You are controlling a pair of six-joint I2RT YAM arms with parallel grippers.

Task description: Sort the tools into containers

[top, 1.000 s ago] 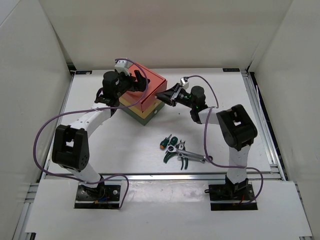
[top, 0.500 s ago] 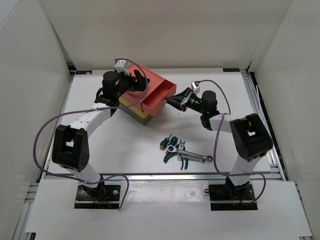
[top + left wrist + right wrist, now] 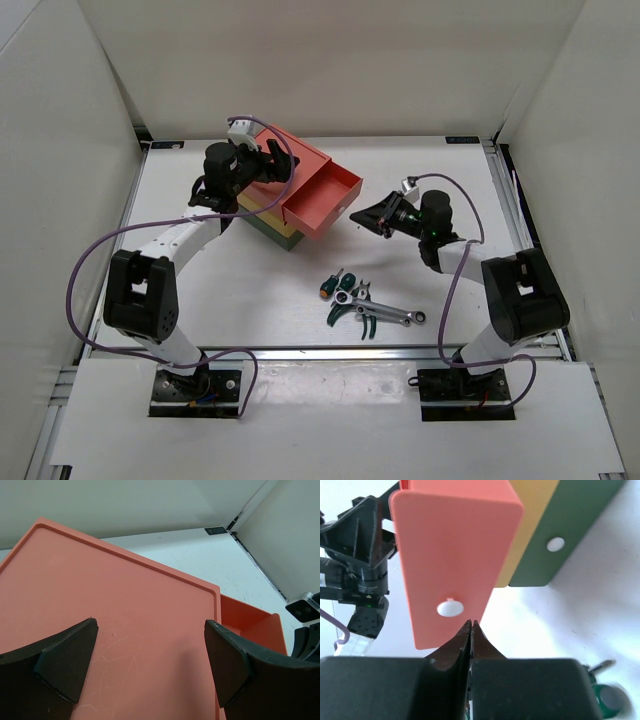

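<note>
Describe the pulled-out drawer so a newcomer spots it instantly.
Find the stack of three boxes at the table's far middle. The top, salmon-red drawer juts out rightward; the yellow drawer and green drawer beneath it are shut.

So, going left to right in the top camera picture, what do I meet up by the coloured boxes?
First the left arm's black tool → pulled-out salmon-red plastic drawer → right arm's black tool.
</note>
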